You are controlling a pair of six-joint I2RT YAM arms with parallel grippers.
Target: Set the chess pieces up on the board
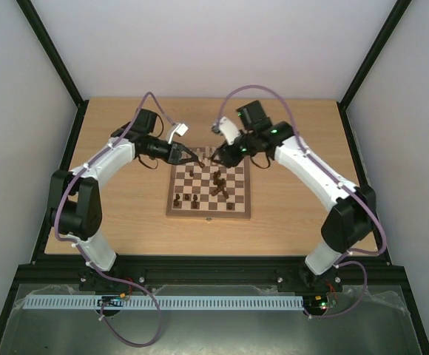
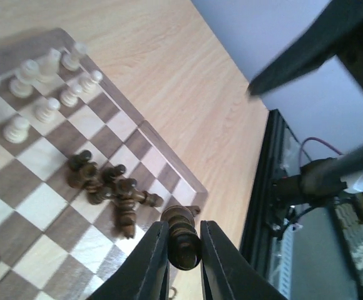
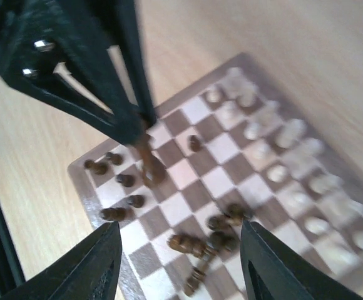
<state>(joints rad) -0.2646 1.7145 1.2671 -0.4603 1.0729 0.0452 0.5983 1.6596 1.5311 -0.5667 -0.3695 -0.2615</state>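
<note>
The board (image 1: 179,210) lies mid-table. My left gripper (image 1: 197,158) hovers over its far left part, shut on a dark brown piece (image 2: 183,245). In the right wrist view its black fingers (image 3: 122,106) hold that piece (image 3: 149,165) upright just above a square. My right gripper (image 1: 216,157) is above the far edge, wide open and empty (image 3: 180,265). A heap of fallen dark pieces (image 2: 114,190) lies mid-board (image 3: 209,240). Several dark pieces (image 3: 116,181) stand along one edge. Cream pieces (image 2: 44,87) stand in rows on the opposite side (image 3: 281,156).
The two grippers are close together over the board's far edge. The wooden table (image 1: 288,222) ends at a black frame (image 2: 260,206) on the sides and at the near edge. Cables and the right arm's base (image 2: 322,178) lie beyond that frame.
</note>
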